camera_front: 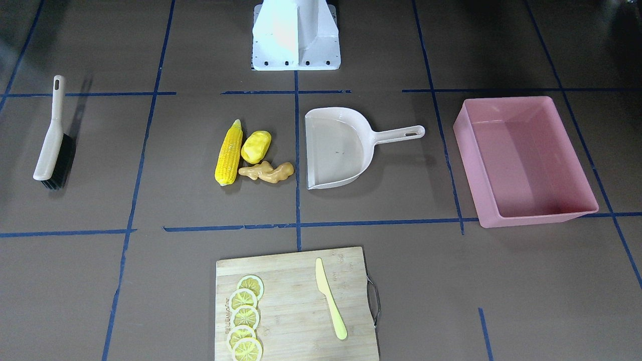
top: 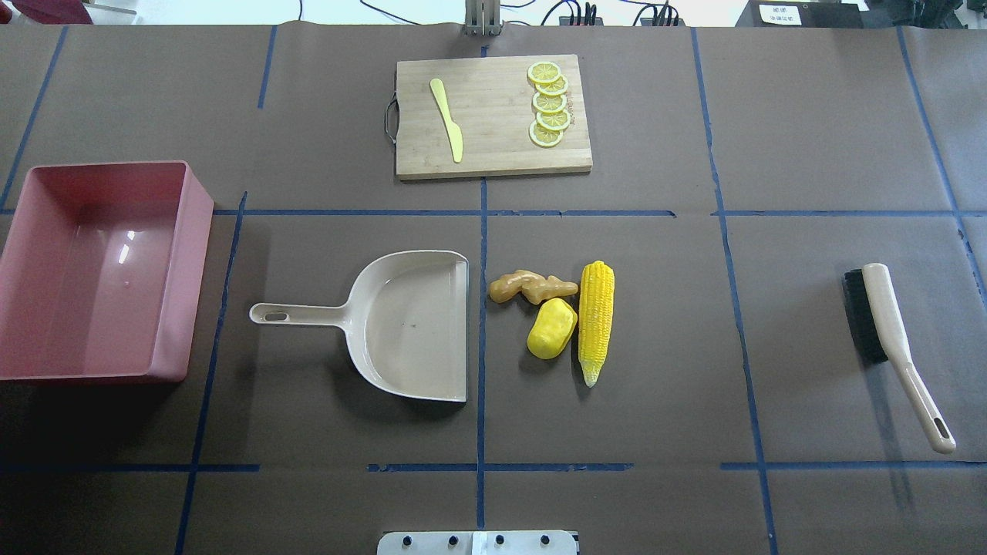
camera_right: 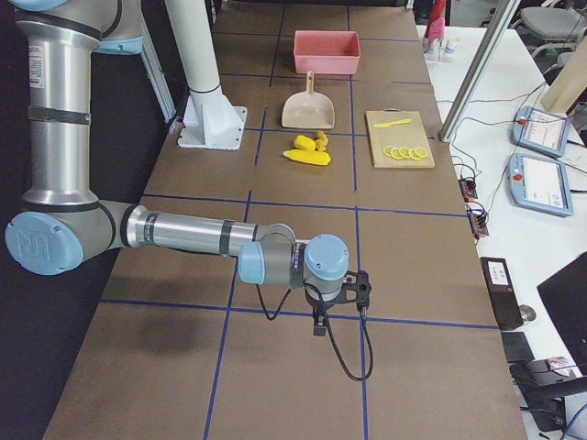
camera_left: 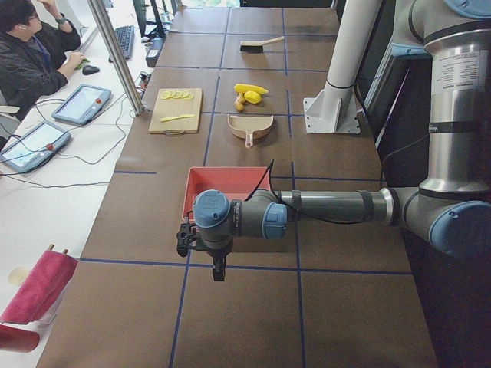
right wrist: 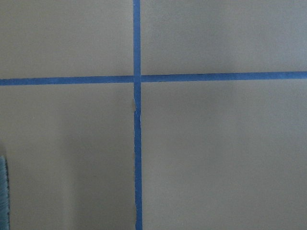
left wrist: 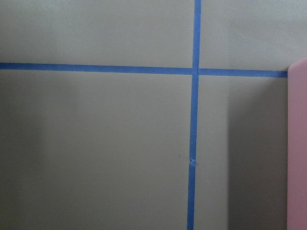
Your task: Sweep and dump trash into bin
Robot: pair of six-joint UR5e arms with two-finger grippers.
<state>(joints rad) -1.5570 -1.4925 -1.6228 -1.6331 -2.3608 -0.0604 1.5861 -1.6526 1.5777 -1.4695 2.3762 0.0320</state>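
Overhead exterior: trash (top: 552, 329) unswept beside dustpan (top: 409, 324); brush (top: 887, 316) untouched, bin (top: 185, 293) bare. Opening of left gripper (camera_left: 186, 242) and right gripper (camera_right: 359, 290): cannot tell.

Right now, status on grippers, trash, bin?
Left gripper, right gripper out wide, jaws unreadable. Corn cob, potato piece, ginger root unswept beside dustpan mouth. Bin empty, brush untouched. Nothing between trash and dustpan.

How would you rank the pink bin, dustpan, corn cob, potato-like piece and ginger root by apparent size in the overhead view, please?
1. pink bin
2. dustpan
3. corn cob
4. potato-like piece and ginger root: too alike to rank, one plump, one long and thin.
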